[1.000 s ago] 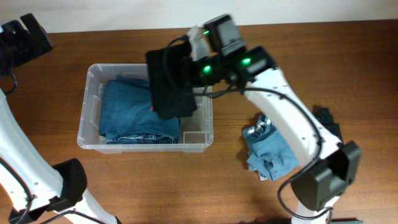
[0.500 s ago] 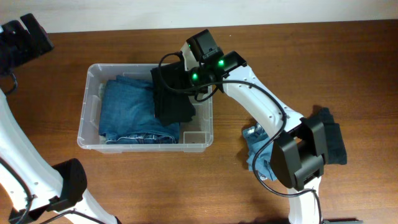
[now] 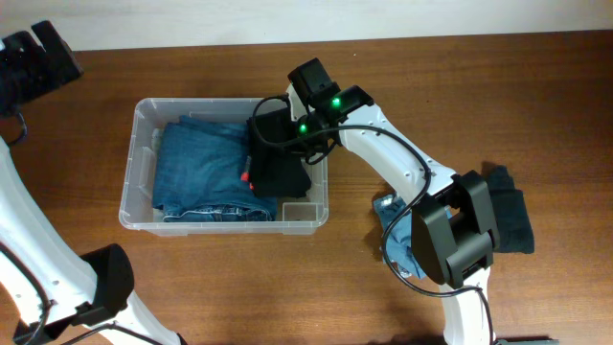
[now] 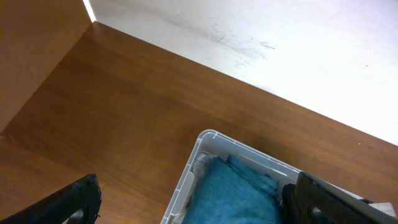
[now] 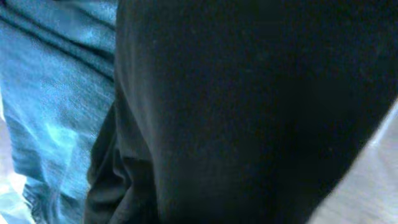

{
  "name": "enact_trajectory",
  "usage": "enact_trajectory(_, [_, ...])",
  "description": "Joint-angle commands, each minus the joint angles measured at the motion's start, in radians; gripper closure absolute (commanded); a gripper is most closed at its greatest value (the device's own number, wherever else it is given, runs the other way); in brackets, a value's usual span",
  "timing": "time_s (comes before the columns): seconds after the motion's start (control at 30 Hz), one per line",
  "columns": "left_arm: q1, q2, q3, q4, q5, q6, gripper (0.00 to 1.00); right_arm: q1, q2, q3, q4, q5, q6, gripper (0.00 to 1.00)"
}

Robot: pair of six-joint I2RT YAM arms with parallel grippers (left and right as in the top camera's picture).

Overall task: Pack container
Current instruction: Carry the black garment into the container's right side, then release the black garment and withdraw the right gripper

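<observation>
The container (image 3: 129, 182), a clear plastic bin, stands left of centre in the overhead view. Folded blue jeans (image 3: 196, 168) fill its left and middle. A black garment (image 3: 278, 168) lies in its right side, partly over the jeans. My right gripper (image 3: 287, 134) is down in the container at the garment's far end, its fingers hidden by the cloth. The right wrist view is filled by the black garment (image 5: 249, 106), with jeans (image 5: 50, 93) at its left. My left gripper (image 3: 38, 57) is open and empty at the far left; its view shows the container's corner (image 4: 193, 162).
A crumpled blue garment (image 3: 417, 235) lies on the table right of the container, under my right arm. A dark garment (image 3: 512, 216) lies further right. The table's back edge meets a white wall (image 4: 261, 37).
My right gripper has moved down and slightly right, lowering the black garment from above the container into its right side. The left arm has not moved.
</observation>
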Motion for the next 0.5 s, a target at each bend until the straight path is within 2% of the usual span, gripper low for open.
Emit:
enact_trajectory(0.0, [0.003,0.003,0.005,0.0,0.0,0.005,0.01,-0.001,0.006,-0.008,-0.006,0.026,-0.066,0.61])
enact_trajectory(0.1, [0.003,0.003,0.005,0.0,0.0,0.005,0.0,-0.003,-0.005,-0.007,-0.011,0.026,-0.087,0.46])
enact_trajectory(0.2, [0.003,0.003,0.005,0.0,0.0,0.005,0.0,-0.002,-0.044,-0.001,-0.014,0.027,-0.144,0.27])
enact_trajectory(0.27, [0.003,0.003,0.005,0.0,0.0,0.005,0.01,0.006,-0.093,0.004,-0.013,0.035,-0.184,0.27])
enact_trajectory(0.33, [0.003,0.003,0.005,0.0,0.0,0.005,0.01,0.015,-0.149,0.004,-0.011,0.066,-0.195,0.33])
enact_trajectory(0.4, [0.003,0.003,0.005,0.0,0.0,0.005,0.01,0.024,-0.187,0.004,-0.01,0.108,-0.195,0.45])
enact_trajectory(0.43, [0.003,0.003,0.005,0.0,0.0,0.005,0.01,0.031,-0.214,0.004,-0.011,0.153,-0.194,0.61])
enact_trajectory(0.47, [0.003,0.003,0.005,0.0,0.0,0.005,0.01,0.034,-0.222,0.004,-0.014,0.168,-0.194,0.69])
